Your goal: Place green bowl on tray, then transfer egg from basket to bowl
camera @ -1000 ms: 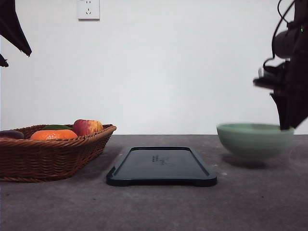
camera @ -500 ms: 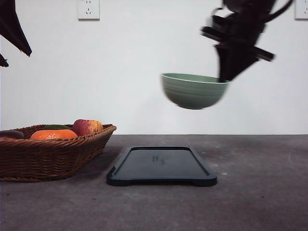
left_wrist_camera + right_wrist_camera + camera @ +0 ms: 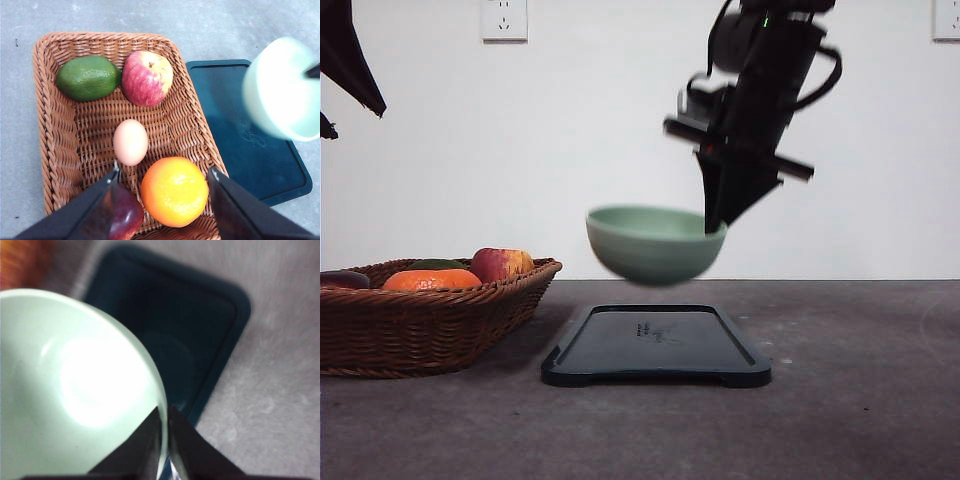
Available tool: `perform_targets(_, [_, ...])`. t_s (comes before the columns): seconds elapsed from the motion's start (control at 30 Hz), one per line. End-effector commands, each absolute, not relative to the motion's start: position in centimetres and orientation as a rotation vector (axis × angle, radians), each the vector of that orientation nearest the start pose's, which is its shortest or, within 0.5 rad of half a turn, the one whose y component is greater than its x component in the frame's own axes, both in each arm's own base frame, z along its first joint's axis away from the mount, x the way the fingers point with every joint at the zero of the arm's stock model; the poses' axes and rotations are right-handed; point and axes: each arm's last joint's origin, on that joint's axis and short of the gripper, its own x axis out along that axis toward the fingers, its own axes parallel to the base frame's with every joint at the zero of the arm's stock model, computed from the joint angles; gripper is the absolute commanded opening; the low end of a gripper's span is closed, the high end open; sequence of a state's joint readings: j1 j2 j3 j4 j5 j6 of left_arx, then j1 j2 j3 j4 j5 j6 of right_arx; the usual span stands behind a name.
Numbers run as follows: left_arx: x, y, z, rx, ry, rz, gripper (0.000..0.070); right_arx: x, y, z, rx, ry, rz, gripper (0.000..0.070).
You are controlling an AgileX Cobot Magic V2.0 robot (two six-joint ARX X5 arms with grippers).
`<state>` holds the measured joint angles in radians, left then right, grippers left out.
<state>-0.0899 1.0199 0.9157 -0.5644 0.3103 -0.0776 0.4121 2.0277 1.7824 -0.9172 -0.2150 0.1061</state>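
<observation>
basket (image 3: 60, 150) sits left on counter (image 3: 860, 420); dark tray (image 3: 656, 345) centre. Pale green bowl (image 3: 655, 243) in the air above tray, level, rim pinched by right gripper (image 3: 165, 440), arm angled down. Left gripper (image 3: 162, 172) jaws wide, over egg (image 3: 130, 142) in basket.

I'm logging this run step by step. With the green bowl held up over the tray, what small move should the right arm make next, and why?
Probably lower it straight down. The right gripper pinches the green bowl by its rim, and the bowl hangs in the air above the tray, not touching it. The bowl looks roughly centred over the tray, so a gentle descent should seat it before the fingers let go.
</observation>
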Motion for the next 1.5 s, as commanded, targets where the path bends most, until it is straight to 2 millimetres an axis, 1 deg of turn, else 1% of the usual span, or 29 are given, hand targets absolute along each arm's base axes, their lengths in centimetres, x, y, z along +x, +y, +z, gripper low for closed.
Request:
perform_targets(0.0, [20.8,-2.8,31.1,-0.139,0.655,-0.368,0.035,39.5,18.4,24.4,-0.019,1.205,0.491,0.0004])
perform_targets(0.13, [20.8,-2.8,31.1,-0.139,0.655,-0.368,0.0351,40.0,18.6,22.6,-0.025,1.246,0.483,0.0004])
perform_targets(0.3, [20.8,-2.8,31.1,-0.139,0.655,-0.368,0.0351,40.1,18.8,21.5,-0.033,1.279,0.476,0.0007])
perform_targets(0.37, [20.8,-2.8,31.1,-0.14,0.655,-0.368,0.0351,40.1,18.9,21.4,-0.034,1.285,0.476,0.003])
perform_targets(0.47, [20.8,-2.8,31.1,-0.139,0.655,-0.368,0.0351,40.0,19.1,21.4,-0.036,1.286,0.482,0.0111])
perform_targets(0.5, [20.7,-2.8,31.1,-0.139,0.656,-0.368,0.0351,40.0,19.1,21.5,-0.033,1.283,0.486,0.0131])
perform_targets(0.6, [20.7,-2.8,31.1,-0.14,0.656,-0.368,0.0351,40.0,19.0,22.5,-0.031,1.258,0.488,0.0137])
perform_targets(0.67, [20.7,-2.8,31.1,-0.14,0.657,-0.368,0.0351,39.7,18.9,23.6,-0.033,1.231,0.489,0.0137])
perform_targets(0.77, [20.7,-2.8,31.1,-0.139,0.657,-0.368,0.0351,39.1,18.6,25.8,-0.049,1.172,0.493,0.0137])
perform_targets(0.9, [20.7,-2.8,31.1,-0.139,0.657,-0.368,0.0351,37.9,18.3,28.3,-0.079,1.066,0.468,0.0137])
perform_targets(0.97, [20.7,-2.8,31.1,-0.139,0.657,-0.368,0.0351,37.1,18.0,29.1,-0.069,1.009,0.479,0.0137])
perform_targets(1.03, [20.7,-2.8,31.1,-0.139,0.657,-0.368,0.0351,36.2,17.6,29.3,-0.057,0.959,0.495,0.0137])
perform_targets(1.17, [20.7,-2.8,31.1,-0.139,0.657,-0.368,0.0351,33.6,16.4,28.4,-0.036,0.885,0.524,0.0136])
perform_targets(1.47, [20.7,-2.8,31.0,-0.139,0.659,-0.368,0.0351,26.1,12.9,25.1,-0.043,0.75,0.552,0.0136])
